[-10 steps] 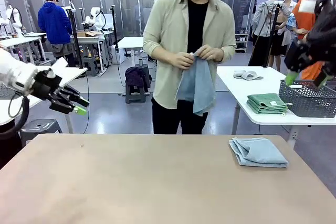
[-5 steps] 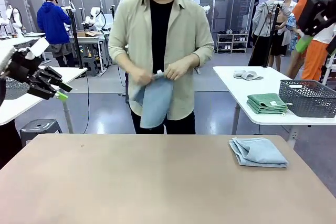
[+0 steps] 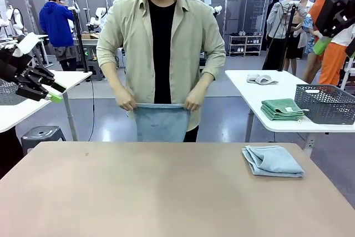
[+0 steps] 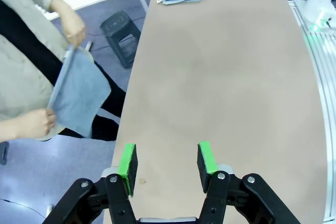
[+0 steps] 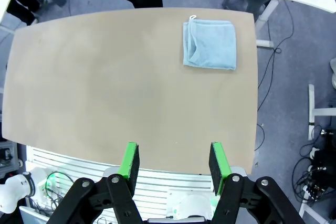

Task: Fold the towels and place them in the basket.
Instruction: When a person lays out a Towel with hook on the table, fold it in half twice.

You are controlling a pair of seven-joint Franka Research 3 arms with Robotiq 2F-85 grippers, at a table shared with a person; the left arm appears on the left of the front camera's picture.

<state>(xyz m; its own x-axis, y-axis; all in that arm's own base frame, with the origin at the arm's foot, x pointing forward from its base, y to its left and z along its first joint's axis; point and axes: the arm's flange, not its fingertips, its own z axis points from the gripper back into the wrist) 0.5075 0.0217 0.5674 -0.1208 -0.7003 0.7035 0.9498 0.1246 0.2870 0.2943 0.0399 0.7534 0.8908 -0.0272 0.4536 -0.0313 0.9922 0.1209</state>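
Note:
Across the table a person stretches a pale grey-blue towel (image 3: 161, 123) flat between both hands, just past the far edge; the left wrist view shows this towel (image 4: 79, 90) too. Another towel (image 3: 273, 161) lies folded on the table's right side, a white loop at its corner (image 5: 210, 44). The dark grey basket (image 3: 324, 102) stands on a white side table at the right. My left gripper (image 3: 50, 92) hangs high at the far left, open and empty (image 4: 166, 161). My right gripper (image 3: 320, 43) is raised at the upper right, open and empty (image 5: 173, 161), high above the table.
Dark green folded towels (image 3: 283, 109) lie beside the basket on the white side table (image 3: 255, 90). Another white table (image 3: 22, 106) stands behind my left gripper. The tan table top (image 3: 155, 192) stretches bare from the left edge to the folded towel.
The person stepped toward picture left and spread the bunched towel out flat between both hands. My left gripper drew up and back to the left. My right gripper rose higher.

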